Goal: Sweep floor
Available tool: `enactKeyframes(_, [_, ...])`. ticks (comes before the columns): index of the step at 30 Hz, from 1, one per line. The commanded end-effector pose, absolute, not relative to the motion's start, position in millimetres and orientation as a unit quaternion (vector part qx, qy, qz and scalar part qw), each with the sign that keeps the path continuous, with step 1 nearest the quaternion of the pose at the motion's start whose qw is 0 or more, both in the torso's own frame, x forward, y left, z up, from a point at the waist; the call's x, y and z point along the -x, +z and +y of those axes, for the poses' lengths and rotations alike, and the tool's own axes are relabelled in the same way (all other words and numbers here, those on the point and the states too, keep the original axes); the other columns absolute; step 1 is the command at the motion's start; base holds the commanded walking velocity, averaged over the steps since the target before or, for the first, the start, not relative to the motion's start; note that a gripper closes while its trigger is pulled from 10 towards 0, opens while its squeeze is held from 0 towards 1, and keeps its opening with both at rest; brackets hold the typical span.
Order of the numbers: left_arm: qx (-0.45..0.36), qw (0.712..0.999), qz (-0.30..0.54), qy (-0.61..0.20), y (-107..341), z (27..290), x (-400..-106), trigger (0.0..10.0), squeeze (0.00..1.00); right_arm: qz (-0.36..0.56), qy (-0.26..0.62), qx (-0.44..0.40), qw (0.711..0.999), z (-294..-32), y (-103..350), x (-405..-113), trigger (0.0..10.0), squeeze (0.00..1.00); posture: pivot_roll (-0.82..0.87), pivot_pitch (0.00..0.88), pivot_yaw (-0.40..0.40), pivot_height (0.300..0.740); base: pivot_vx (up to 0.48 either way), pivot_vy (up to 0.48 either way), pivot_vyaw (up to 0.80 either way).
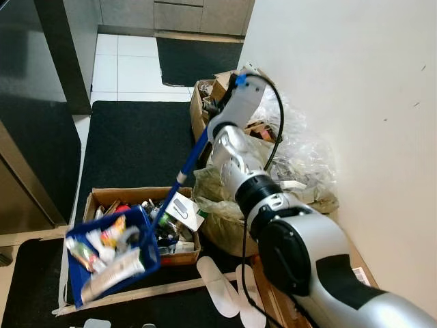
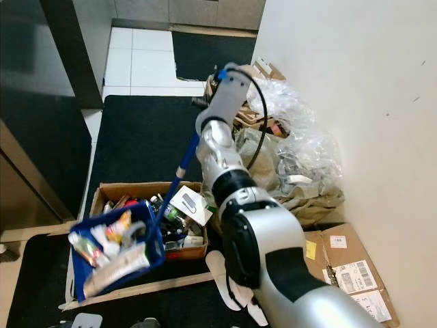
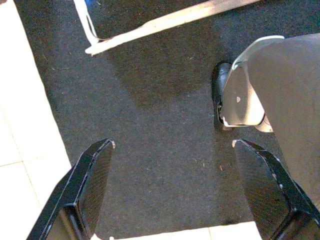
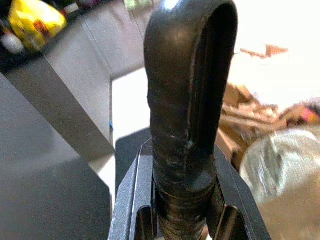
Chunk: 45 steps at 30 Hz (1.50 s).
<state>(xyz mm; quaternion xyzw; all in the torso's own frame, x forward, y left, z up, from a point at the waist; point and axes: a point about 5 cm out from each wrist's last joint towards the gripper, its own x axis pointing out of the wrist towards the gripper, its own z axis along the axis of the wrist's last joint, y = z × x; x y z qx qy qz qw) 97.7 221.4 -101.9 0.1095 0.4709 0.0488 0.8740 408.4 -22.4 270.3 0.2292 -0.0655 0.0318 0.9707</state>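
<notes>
The right gripper [image 4: 182, 215] is clamped around the black looped end of the dustpan handle [image 4: 187, 100], and the long blue shaft [image 1: 186, 169] slants down to the blue dustpan [image 1: 113, 256]. That pan is loaded: tubes, wrappers and a yellow packet lie heaped in it. It hangs tilted over the near corner of the open cardboard box [image 2: 109, 193], which is already full of rubbish. This reads as the emptying step, sweepings collected and about to be tipped out. The next move likely calls for rolling the wrist so the pan's open lip drops inside the box rim, not outside it.

Room is tight on the right, with the white wall [image 1: 355, 89], clear plastic bags [image 1: 300, 147] and more cartons crowded beside the arm. To the left, the black mat [image 1: 133, 140] lies open, edged by a dark cabinet [image 1: 31, 109]. The left gripper [image 3: 172, 192] hangs idle with fingers spread, above dark mat beside pale tile.
</notes>
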Motion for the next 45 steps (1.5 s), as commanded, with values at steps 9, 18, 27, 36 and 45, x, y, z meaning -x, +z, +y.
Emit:
enactKeyframes(9, [-0.079,0.852,0.517,-0.015,-115.5,180.6,-67.7,10.0,0.00,-0.192,0.046,-0.229,0.953,-16.7,306.6,-399.6,10.0,0.00,0.20,0.146,-0.226,0.740,0.000,0.000,0.00])
enactKeyframes(18, [-0.075,0.854,0.515,-0.016,-115.7,177.9,-66.7,10.0,0.00,-0.311,0.139,-0.117,0.933,20.3,307.1,-372.3,10.0,0.00,0.20,0.158,-0.230,0.740,0.000,0.000,0.00])
enactKeyframes(27, [-0.072,0.854,0.515,-0.014,-115.9,177.3,-64.2,10.0,0.00,-0.434,0.193,-0.012,0.880,45.0,298.8,-340.2,10.0,0.00,0.19,0.168,-0.228,0.740,0.000,0.000,0.00])
enactKeyframes(36, [-0.073,0.855,0.513,-0.017,-115.8,176.8,-63.5,10.0,0.00,-0.456,0.161,-0.002,0.875,41.2,300.5,-339.1,10.0,0.00,0.19,0.183,-0.228,0.740,0.000,0.000,0.00])
enactKeyframes(45, [-0.074,0.857,0.510,-0.020,-115.7,174.8,-61.8,10.0,0.00,-0.465,0.144,0.003,0.874,42.1,293.6,-336.0,10.0,0.00,0.20,0.198,-0.229,0.740,0.000,0.000,0.00])
